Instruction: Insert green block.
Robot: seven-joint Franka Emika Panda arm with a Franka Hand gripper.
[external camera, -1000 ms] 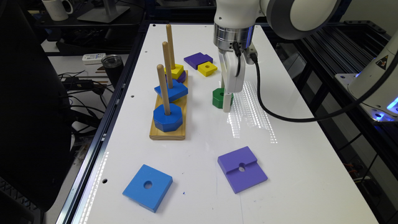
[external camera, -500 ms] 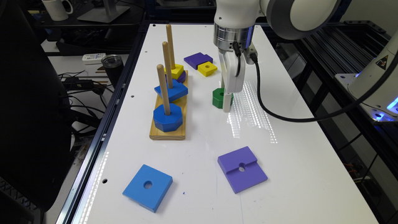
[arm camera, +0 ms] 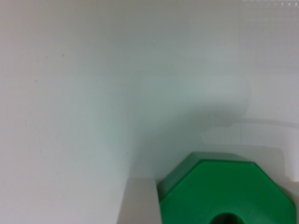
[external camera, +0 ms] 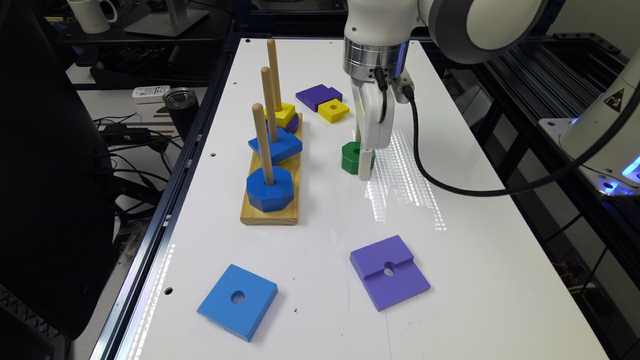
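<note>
Exterior view: gripper (external camera: 361, 161) stays unmoved around the green block (external camera: 351, 157).

Your green block (external camera: 351, 157) is a small, thick octagon with a round hole through its centre, painted a solid glossy green. It lies flat on the white bench (external camera: 450, 260), hole facing up, to the exterior view's right of the wooden peg stand (external camera: 270, 212) and apart from it. In the wrist view (arm camera: 226, 193) you see its top face and flat edges close up.
</note>
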